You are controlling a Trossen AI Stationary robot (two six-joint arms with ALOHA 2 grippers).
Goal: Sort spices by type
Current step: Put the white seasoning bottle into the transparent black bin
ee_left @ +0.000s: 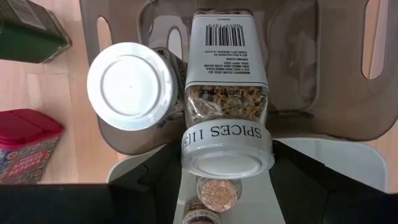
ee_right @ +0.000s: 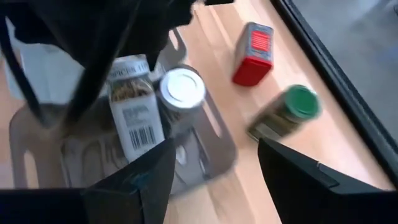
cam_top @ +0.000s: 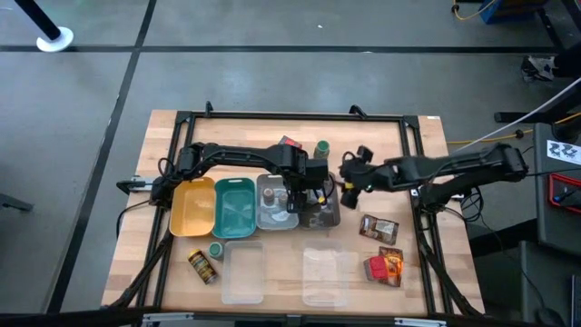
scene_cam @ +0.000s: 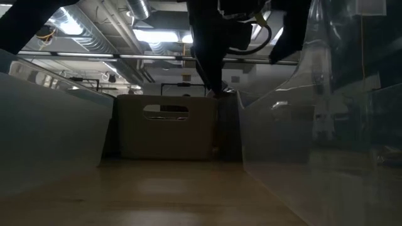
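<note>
High view: left arm reaches from table's left edge across the yellow tray (cam_top: 186, 213) and teal tray (cam_top: 234, 211); left gripper (cam_top: 301, 193) sits over the seam between the grey tray (cam_top: 272, 218) and the dark tray (cam_top: 329, 216) beside it. Right arm comes in from the right; right gripper (cam_top: 349, 178) hangs near the dark tray's far corner, fingers spread, nothing between them.

Left wrist view: left gripper (ee_left: 227, 165) clamped on a white-capped jar (ee_left: 227, 118), cap toward the camera, barcode label up, jar tilted over the dark tray. Second white-capped jar (ee_left: 130, 85) stands upright in that tray, touching the held one. Small jars with brown contents (ee_left: 217, 193) show below the held cap, in the grey tray.

Right wrist view: both white-capped jars together in the dark tray, left arm above them; right fingers (ee_right: 143, 180) wide apart in foreground. Red box (ee_right: 254, 53) and green-capped jar (ee_right: 286, 112), the jar standing upright, on bare wood beyond the tray, near the table's far edge.

High view, near side: green-capped jar (cam_top: 215, 249) upright just below the teal tray; yellow-labelled jar (cam_top: 201, 266) lying beside it. Two clear trays along the near edge. Brown pouch (cam_top: 378, 227) and orange-red pouch (cam_top: 385, 265) on wood at right, well apart from the trays.

Low view: tray walls and arm silhouettes; no spices legible.
</note>
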